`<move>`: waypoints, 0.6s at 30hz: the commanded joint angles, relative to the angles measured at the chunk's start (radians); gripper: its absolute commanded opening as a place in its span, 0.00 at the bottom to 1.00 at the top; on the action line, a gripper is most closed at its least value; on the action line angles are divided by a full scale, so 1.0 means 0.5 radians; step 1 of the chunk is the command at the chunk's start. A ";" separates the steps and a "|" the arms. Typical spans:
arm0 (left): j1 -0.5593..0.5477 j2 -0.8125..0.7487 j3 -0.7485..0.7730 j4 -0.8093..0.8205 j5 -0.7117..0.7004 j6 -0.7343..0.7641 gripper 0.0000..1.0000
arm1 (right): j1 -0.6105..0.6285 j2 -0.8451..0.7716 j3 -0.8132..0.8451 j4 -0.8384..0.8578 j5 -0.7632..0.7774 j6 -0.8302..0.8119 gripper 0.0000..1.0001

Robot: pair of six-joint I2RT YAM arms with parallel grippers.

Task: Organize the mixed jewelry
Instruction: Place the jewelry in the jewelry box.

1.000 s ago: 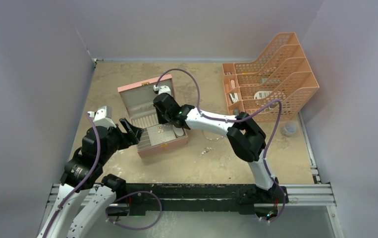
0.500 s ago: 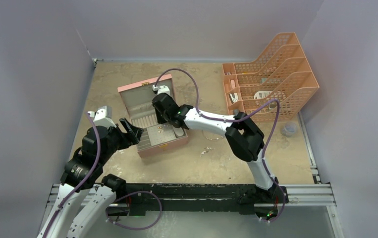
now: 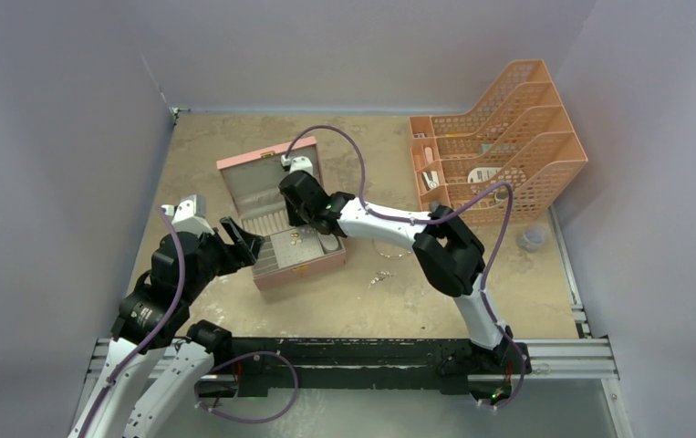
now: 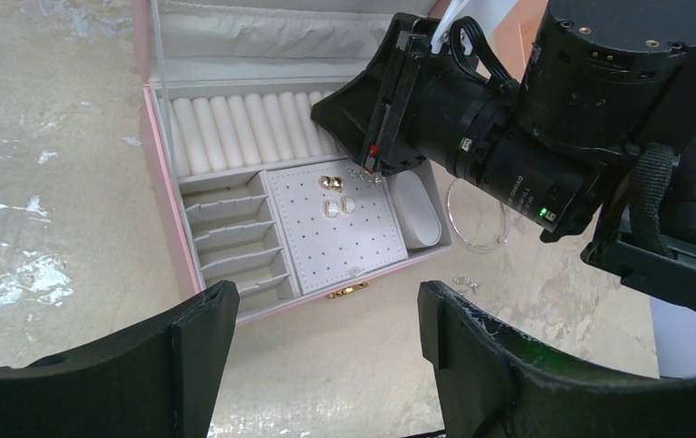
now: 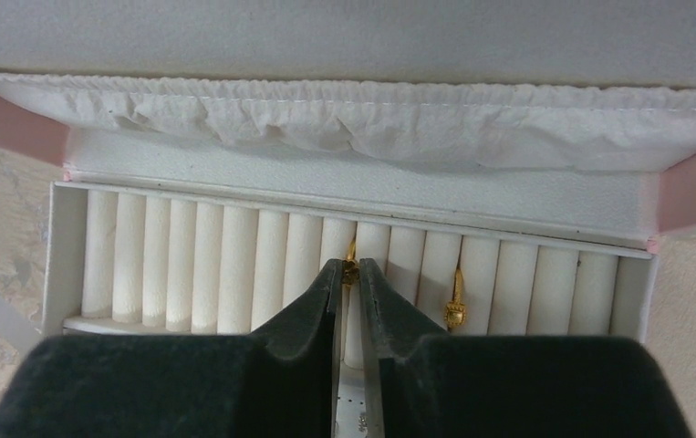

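Note:
The pink box (image 3: 307, 265) lies open, its grey lining showing. In the right wrist view my right gripper (image 5: 350, 270) is shut on a small gold ring (image 5: 350, 268), held at its tips over the white ring rolls (image 5: 234, 265). A second gold ring (image 5: 454, 308) sits between rolls just to the right. Small gold pieces (image 4: 330, 183) rest on the dotted pad. The thin wire hoop (image 4: 476, 248) and a silvery chain-like piece (image 4: 462, 284) lie on the table right of the box. My left gripper (image 4: 326, 342) hovers open and holding nothing at the left side of the box.
An orange mesh file rack (image 3: 508, 137) holding stationery bits stands at the back right. A small clear round object (image 3: 533, 238) sits near the right wall. Grey walls close in the left, back and right sides.
My right arm has crept slightly to the left over the box, jaws staying closed on the ring. The left arm has not moved.

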 commanded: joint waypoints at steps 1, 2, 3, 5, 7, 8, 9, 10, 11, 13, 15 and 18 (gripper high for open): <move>0.007 0.009 0.005 0.070 0.003 0.043 0.72 | -0.014 -0.151 0.001 0.065 0.019 0.054 0.17; 0.007 0.013 0.003 0.070 0.003 0.043 0.72 | -0.014 -0.186 -0.023 0.084 0.021 0.060 0.18; 0.007 0.014 0.003 0.071 0.003 0.043 0.72 | -0.014 -0.219 -0.042 0.091 0.029 0.064 0.20; 0.007 0.017 0.003 0.068 0.003 0.040 0.72 | -0.014 -0.279 -0.075 0.091 0.046 0.074 0.23; 0.007 0.018 0.002 0.070 0.000 0.040 0.72 | -0.014 -0.321 -0.104 0.082 0.069 0.088 0.25; 0.007 0.018 0.004 0.069 -0.001 0.038 0.72 | -0.014 -0.341 -0.121 0.076 0.085 0.097 0.26; 0.007 0.015 0.006 0.068 -0.002 0.037 0.72 | -0.014 -0.363 -0.136 0.069 0.103 0.108 0.27; 0.007 0.012 0.007 0.068 -0.005 0.033 0.72 | -0.014 -0.388 -0.161 0.064 0.120 0.118 0.27; 0.007 0.011 0.008 0.066 -0.007 0.031 0.72 | -0.014 -0.417 -0.185 0.057 0.145 0.128 0.28; 0.007 0.005 0.009 0.062 -0.010 0.026 0.72 | -0.014 -0.489 -0.252 0.055 0.195 0.151 0.29; 0.007 0.000 0.011 0.059 -0.012 0.022 0.72 | -0.014 -0.580 -0.356 0.065 0.252 0.169 0.30; 0.007 -0.008 0.010 0.056 -0.017 0.018 0.72 | -0.030 -0.693 -0.478 0.079 0.292 0.190 0.32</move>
